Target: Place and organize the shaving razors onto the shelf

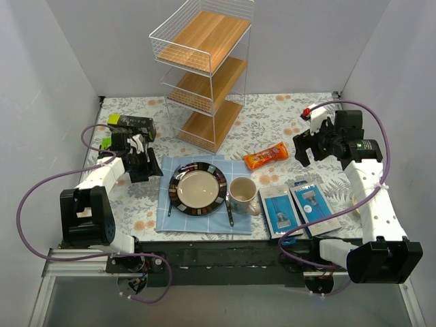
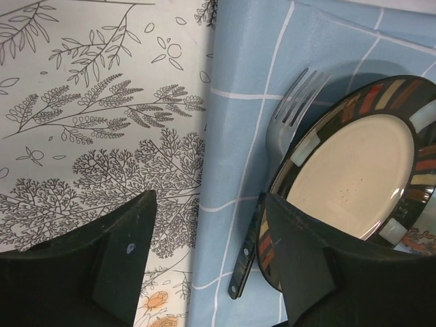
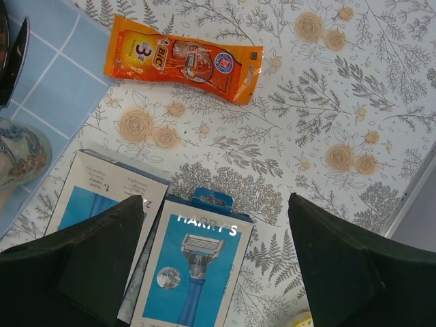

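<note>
Both left claw (image 2: 208, 204) and right claw (image 3: 214, 204) gape (empty).

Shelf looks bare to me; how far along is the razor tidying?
Nothing is done yet: the shelf is bare and both blue razor packs lie beside the mug. In hand: the right gripper hangs open above them, holding nothing; the left gripper is open by the plate. Left: both packs.
</note>
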Available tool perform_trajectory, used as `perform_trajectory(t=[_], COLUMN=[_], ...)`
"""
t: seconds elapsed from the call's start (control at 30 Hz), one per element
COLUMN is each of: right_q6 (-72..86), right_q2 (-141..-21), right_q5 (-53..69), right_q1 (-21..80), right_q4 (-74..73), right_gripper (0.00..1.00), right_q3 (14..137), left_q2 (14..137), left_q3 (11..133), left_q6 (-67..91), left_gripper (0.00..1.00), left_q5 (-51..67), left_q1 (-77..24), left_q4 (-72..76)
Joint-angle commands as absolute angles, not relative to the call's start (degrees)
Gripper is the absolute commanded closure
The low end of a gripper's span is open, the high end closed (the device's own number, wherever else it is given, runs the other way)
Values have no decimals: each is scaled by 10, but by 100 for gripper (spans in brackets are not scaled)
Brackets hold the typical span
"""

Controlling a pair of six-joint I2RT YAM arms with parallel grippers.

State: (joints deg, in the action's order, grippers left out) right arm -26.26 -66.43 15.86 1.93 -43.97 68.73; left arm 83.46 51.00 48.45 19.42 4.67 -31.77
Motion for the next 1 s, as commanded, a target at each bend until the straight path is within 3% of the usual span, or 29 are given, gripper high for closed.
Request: perform_trajectory(t=[0.0, 0.23, 0.73, 0.97], right_q6=[-263, -243, -243, -243], right_q2=[-681, -698, -725, -726], right_q5=[186, 198, 198, 200], right_q1=[19, 20, 20, 20], right_q4=[-451, -452, -448, -445], right_gripper=[7, 7, 7, 7], right_q3=[728, 746, 751, 740], left_q2=[849, 832, 915, 926], left_q3=[512, 478, 481, 498], left_q6=[470, 465, 436, 425], left_gripper=[37, 43, 55, 74], left_q5=[208, 149, 241, 253], left_q1=[49, 52, 43, 36], left_q4=[-319, -330, -347, -372])
